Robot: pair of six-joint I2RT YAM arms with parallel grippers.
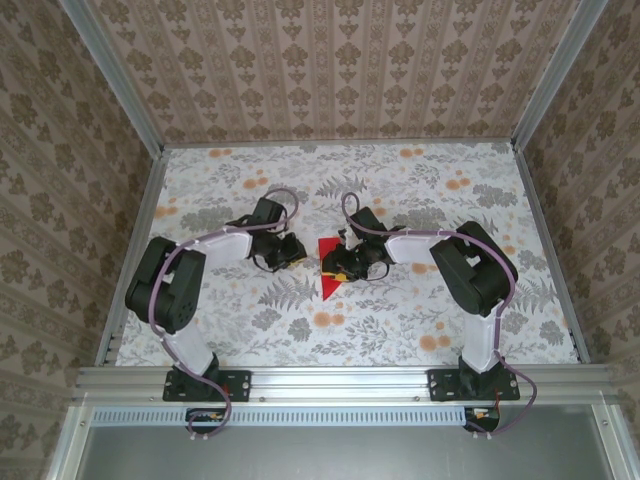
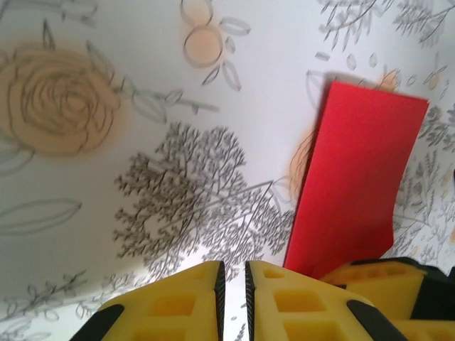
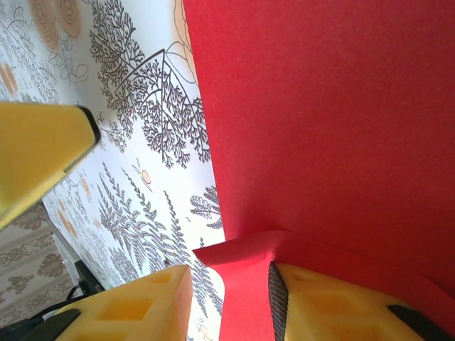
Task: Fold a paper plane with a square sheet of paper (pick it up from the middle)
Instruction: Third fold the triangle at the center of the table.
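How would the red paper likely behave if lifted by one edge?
Probably floppy: the paper looks thin, and a flap curls up by the right gripper. Likely light, so a push may slide it across the flat table.

readable text: none | labels, brands, numbers, signs: none legible in any view

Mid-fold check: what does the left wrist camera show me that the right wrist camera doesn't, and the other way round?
Left wrist: the red paper's far straight edge and both its corners, flat on the floral table cover; the left gripper beside it, off the paper, jaws a slit apart and empty.
Right wrist: a lifted fold of the paper standing between the right gripper's parted jaws, apparently not pinched.
Both: red paper on the floral cover, yellow fingers at the bottom.
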